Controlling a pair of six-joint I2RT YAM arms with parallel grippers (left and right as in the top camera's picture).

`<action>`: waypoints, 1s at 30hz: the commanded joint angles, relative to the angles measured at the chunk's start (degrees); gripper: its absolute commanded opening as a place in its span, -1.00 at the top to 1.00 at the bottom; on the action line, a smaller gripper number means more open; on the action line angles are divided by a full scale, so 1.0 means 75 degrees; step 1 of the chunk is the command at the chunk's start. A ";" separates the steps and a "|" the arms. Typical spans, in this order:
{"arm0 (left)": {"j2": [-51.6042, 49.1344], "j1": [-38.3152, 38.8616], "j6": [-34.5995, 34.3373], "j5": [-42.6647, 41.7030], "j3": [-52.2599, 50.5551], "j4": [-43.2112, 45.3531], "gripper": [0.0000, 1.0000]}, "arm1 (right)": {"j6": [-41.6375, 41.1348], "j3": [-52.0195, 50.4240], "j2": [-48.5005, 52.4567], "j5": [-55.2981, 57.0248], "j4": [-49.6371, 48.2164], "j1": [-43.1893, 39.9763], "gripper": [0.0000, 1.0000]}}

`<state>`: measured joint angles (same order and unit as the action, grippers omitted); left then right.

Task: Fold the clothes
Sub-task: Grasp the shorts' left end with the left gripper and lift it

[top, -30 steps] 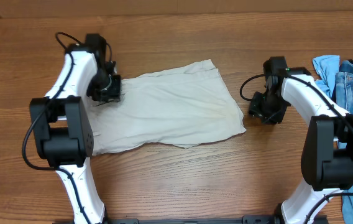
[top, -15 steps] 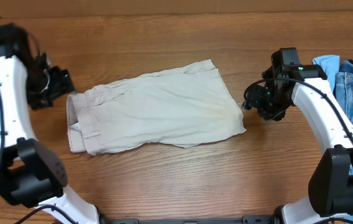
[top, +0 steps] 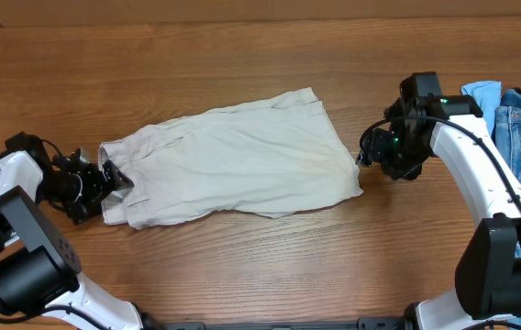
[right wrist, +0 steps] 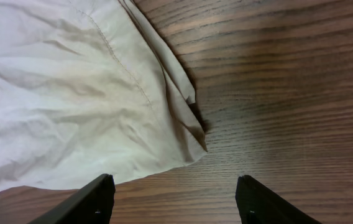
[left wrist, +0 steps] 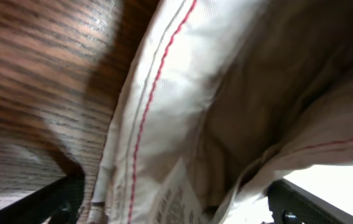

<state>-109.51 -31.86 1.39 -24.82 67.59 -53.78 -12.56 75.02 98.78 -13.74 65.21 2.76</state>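
The clothes (top: 233,160), a pale beige pair of shorts, lie flat and wrinkled across the middle of the table, waistband to the left and hems to the right. My left gripper (top: 106,179) sits low at the waistband's middle, open wide. In the left wrist view the red-stitched fabric (left wrist: 226,93) and a label fill the space between its fingers (left wrist: 58,202). My right gripper (top: 366,156) is open beside the shorts' right hem. Seen from the right wrist, the hem corner (right wrist: 189,134) lies just ahead of the gripper (right wrist: 173,199), with bare wood between its fingers (right wrist: 92,199).
A heap of blue denim clothing (top: 517,119) lies at the table's right edge behind the right arm. The wooden tabletop (top: 260,266) stretches round the shorts on all sides.
The left gripper let go of the waistband's far corner, swung out to the left, then came down to the middle of the waistband with its jaws wider. The right gripper opened and rose.
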 commanded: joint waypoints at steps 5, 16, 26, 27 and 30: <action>-0.0050 0.0201 -0.0353 -0.0175 -0.1373 0.1827 -1.00 | 0.0111 0.0137 -0.0102 -0.0070 -0.0023 0.0020 -0.34; -0.0070 0.1466 -0.0472 -0.0093 -0.2206 0.2777 0.26 | 0.0082 0.0137 -0.0102 -0.0321 -0.0017 0.0020 -0.34; 0.0860 0.0828 -0.0618 0.0198 -0.0050 0.0125 0.92 | 0.0082 0.0137 -0.0102 -0.0361 0.0096 0.0020 -0.34; 0.1119 0.0761 -0.0618 0.0455 0.0545 -0.0466 0.92 | 0.0082 0.0137 -0.0102 -0.0361 0.0119 0.0020 -0.33; 0.1577 0.0755 -0.0612 0.1510 0.2157 -0.1784 0.92 | 0.0082 0.0137 -0.0102 -0.0408 0.0119 0.0020 -0.34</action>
<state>-104.73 -25.32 -3.05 -23.86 69.60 -60.38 -12.12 75.00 98.78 -16.12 66.11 2.76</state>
